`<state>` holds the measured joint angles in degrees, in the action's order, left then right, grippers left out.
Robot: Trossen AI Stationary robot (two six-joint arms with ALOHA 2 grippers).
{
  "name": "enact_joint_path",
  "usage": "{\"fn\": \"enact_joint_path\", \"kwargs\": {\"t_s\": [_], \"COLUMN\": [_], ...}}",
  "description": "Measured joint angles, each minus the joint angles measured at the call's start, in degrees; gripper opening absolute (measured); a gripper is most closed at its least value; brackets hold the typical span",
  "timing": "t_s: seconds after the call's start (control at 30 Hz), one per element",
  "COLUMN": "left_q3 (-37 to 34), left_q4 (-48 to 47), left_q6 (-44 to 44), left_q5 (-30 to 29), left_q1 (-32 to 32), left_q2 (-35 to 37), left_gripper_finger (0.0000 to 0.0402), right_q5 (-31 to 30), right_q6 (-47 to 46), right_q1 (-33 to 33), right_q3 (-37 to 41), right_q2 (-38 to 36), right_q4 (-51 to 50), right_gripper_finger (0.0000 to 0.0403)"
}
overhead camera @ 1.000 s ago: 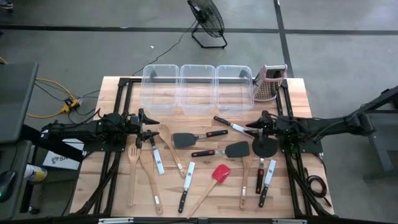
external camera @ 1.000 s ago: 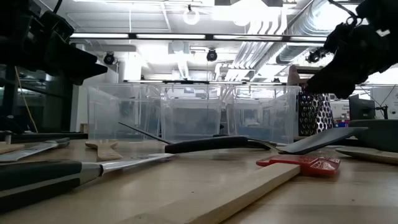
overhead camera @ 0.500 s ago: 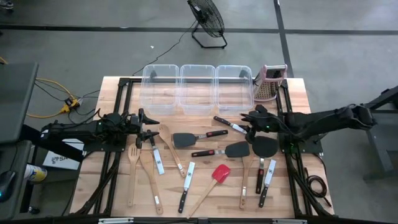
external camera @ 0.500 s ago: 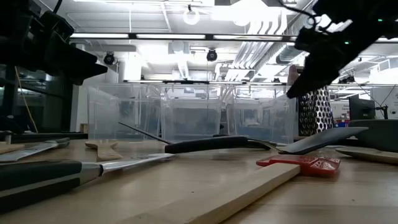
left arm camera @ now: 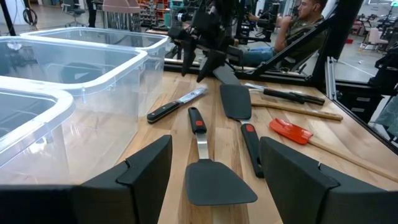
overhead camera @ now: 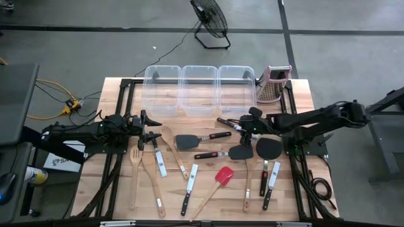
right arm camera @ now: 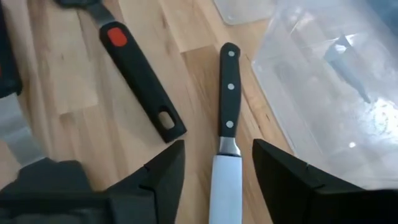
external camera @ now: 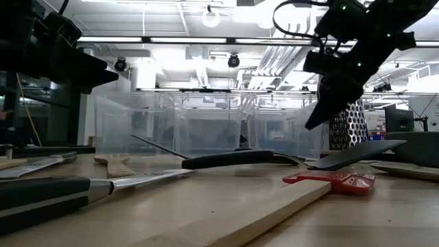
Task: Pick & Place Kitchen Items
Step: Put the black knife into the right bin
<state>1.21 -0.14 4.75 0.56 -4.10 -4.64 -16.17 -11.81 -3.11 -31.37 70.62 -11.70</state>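
Note:
Many long utensils lie flat on the wooden table [overhead camera: 120, 189]: pale wooden spoons and spatulas [overhead camera: 144, 170], black turners [overhead camera: 186, 141] [overhead camera: 240, 151] [overhead camera: 269, 147], a red-headed spatula [overhead camera: 224, 174] and black-handled knives [overhead camera: 189, 183]. My right gripper [overhead camera: 245, 124] is open above a black-handled knife [right arm camera: 228, 93] that lies near the bins; its fingers stand on either side of the blade [right arm camera: 225, 186], clear of it. In the low view my right gripper [external camera: 313, 122] hangs above the table. My left gripper [overhead camera: 156, 129] is open and empty at the table's left, with a black turner [left arm camera: 211, 180] ahead of it.
Three clear plastic bins [overhead camera: 199, 91] stand in a row at the far edge, close to the knife. A metal box grater [overhead camera: 273, 83] stands to their right. A fan [overhead camera: 211, 22] is on the floor beyond. A person [left arm camera: 305, 25] sits beyond the table.
My right gripper has gone toward the table's left and far edges and down, from over the round black turner to over the knife by the bins. It has stayed open. The bins have shifted slightly to the left; nothing else on the table has moved.

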Motion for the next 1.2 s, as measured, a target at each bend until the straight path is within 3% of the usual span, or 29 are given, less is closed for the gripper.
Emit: {"fn": "enact_joint_path", "kwargs": {"t_s": [0.23, 0.43, 0.67, 1.2], "left_q3": [0.0, 0.0, 0.0, 0.0], "left_q4": [0.0, 0.0, 0.0, 0.0], "left_q6": [0.0, 0.0, 0.0, 0.0], "left_q5": [0.0, 0.0, 0.0, 0.0], "left_q1": [0.0, 0.0, 0.0, 0.0], "left_q2": [0.0, 0.0, 0.0, 0.0], "left_gripper_finger": [0.0239, 0.0239, 0.0239, 0.0239], "right_q5": [-3.4, -5.9, -4.2, -4.5], "right_q6": [-0.2, -7.2, -19.9, -15.8], "right_q1": [0.1, 2.4, 5.9, 5.4], "right_q3": [-0.1, 0.1, 0.9, 0.9], "right_q2": [4.3, 3.4, 2.8, 2.7], "right_q4": [3.2, 2.0, -0.4, 3.0], "right_gripper_finger": [0.0238, 0.0237, 0.0236, 0.0236]}}
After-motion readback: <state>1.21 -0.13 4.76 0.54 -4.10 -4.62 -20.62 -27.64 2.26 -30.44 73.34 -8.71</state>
